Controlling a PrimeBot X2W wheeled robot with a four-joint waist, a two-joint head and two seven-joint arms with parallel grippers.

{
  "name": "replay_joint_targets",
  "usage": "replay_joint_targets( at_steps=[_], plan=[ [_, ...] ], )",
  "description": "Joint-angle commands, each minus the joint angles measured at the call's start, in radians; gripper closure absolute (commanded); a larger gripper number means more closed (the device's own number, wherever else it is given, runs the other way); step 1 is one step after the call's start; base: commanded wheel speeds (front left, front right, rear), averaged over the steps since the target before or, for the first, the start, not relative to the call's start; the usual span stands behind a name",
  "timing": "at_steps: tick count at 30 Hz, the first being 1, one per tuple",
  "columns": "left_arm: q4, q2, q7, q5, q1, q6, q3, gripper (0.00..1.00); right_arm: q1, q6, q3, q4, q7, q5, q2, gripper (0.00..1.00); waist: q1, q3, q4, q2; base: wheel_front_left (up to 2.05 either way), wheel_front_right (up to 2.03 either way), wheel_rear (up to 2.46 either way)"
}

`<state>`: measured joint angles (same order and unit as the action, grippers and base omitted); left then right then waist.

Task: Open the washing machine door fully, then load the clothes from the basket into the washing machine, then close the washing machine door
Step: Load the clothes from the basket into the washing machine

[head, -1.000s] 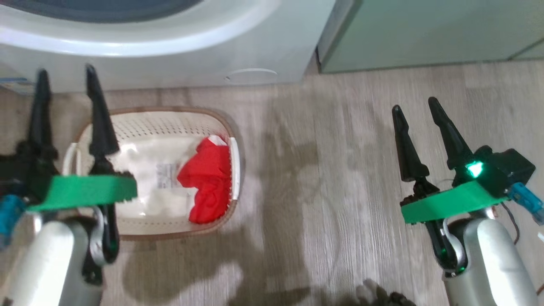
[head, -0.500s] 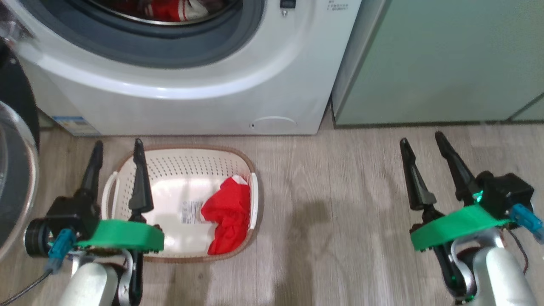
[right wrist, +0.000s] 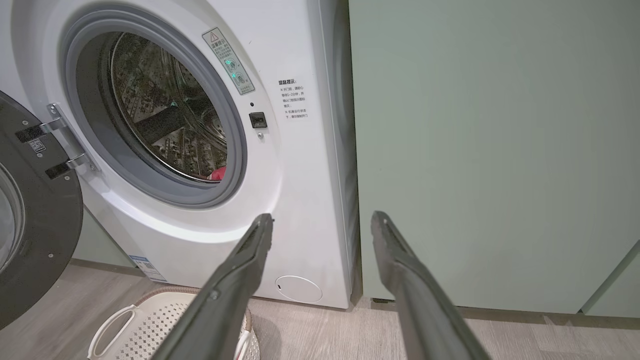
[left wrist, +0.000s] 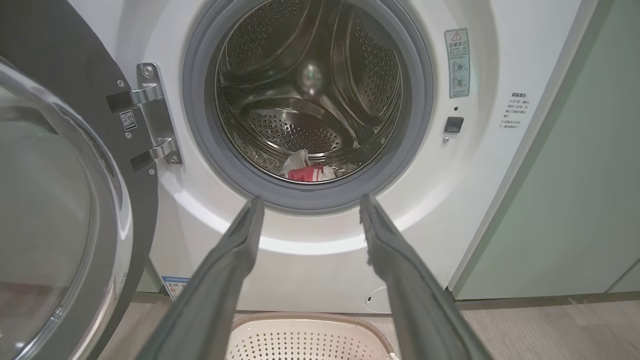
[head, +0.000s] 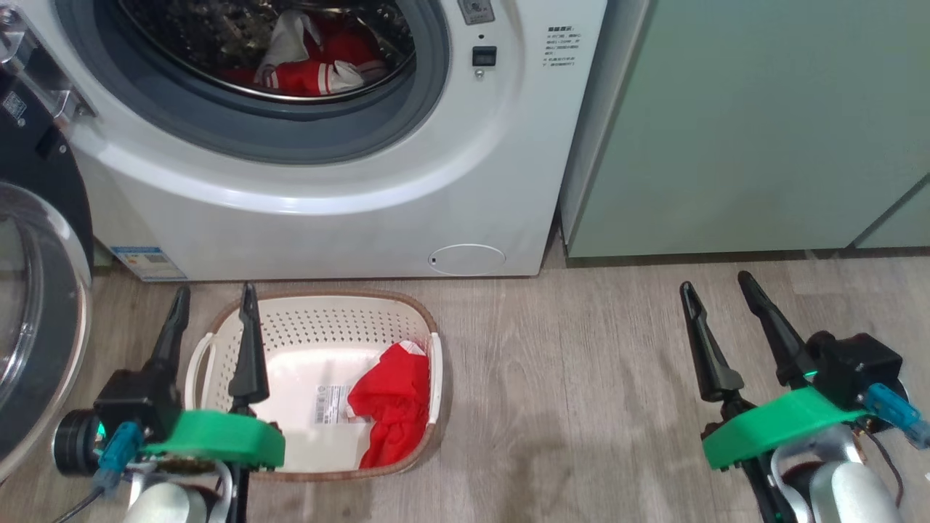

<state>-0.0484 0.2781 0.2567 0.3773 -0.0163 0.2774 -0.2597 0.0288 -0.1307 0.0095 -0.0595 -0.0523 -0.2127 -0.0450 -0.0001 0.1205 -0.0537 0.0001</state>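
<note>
Head view: the washing machine (head: 349,211) is cut off at the top, so only the lower part of its drum (head: 218,29) shows. The washing machine door (head: 43,319) stands open and runs off the left edge. The floor (head: 581,378) is pale wood-look planks, and a pale green cabinet (head: 741,123) stands just right of the washer. The basket (head: 327,296) sits on the floor close before the machine, with one red garment (head: 392,414) bunched against its right side beside the label sticker. More red-and-white clothes (head: 312,65) lie in the drum. The left gripper (head: 216,289) hangs over the basket's left end, fingers spread and empty, with the garment off to its right. The right gripper (head: 713,282), likewise spread and empty, is over bare floor, well apart from the basket. Left wrist view: the two fingers frame the drum mouth; a scrap of red and white shows above the grey gasket (left wrist: 195,125), the rest hidden, and the basket is cut off at the bottom. Right wrist view: the drum is seen aslant with a sliver of red at its lower edge, and one finger partly hides the basket.
</note>
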Motion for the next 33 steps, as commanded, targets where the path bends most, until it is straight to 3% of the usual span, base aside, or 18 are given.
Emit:
replay_joint_targets(
  at_steps=[1,33],
  plan=[
    [-0.038,0.018,0.003,-0.008,-0.023,0.006,0.035,0.00,-0.014,0.000,0.023,-0.041,0.002,-0.006,-0.005,0.00,0.0001,-0.004,-0.001,-0.0001,0.00,0.00,0.00],
    [-0.036,0.024,-0.017,0.004,-0.016,0.020,0.014,0.00,-0.003,0.000,0.030,-0.040,-0.002,-0.021,-0.005,0.00,0.0001,-0.030,0.012,-0.0001,0.00,0.00,0.00]
  ],
)
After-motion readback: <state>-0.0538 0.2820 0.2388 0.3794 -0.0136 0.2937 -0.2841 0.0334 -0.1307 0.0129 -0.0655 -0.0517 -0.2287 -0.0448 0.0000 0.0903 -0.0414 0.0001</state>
